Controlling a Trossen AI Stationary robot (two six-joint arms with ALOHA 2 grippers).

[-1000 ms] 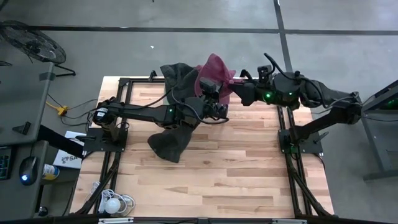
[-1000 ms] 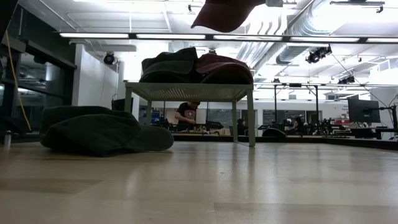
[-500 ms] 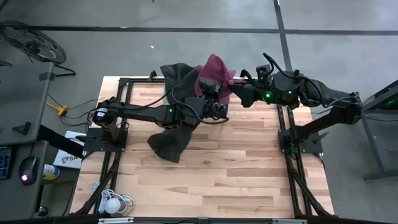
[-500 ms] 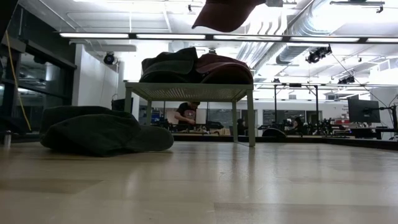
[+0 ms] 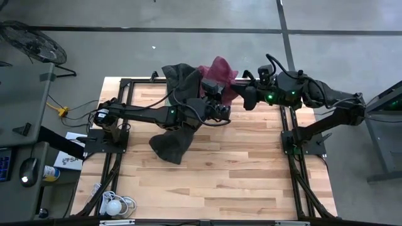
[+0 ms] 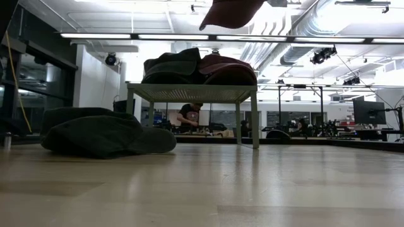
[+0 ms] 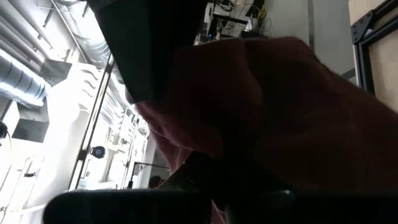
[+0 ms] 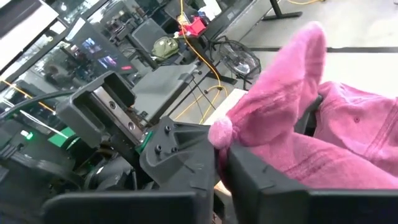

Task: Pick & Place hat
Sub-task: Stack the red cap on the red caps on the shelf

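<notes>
So the maroon hat is held up in the air above the wooden table, over the far end of it, and it is gripped from both sides at once. The left gripper is pressed together on the hat's near edge, with the fabric filling its wrist view. The right gripper is pinched onto the pink cloth too, as shown in its wrist view, where the fabric is bunched between the dark fingers.

Seen from table height, the hat is hung high above a small green rack standing on the table, on which a dark hat and another maroon one are piled. A dark green hat is left lying flat on the table, beside the rack. A person is seated far behind the table.
</notes>
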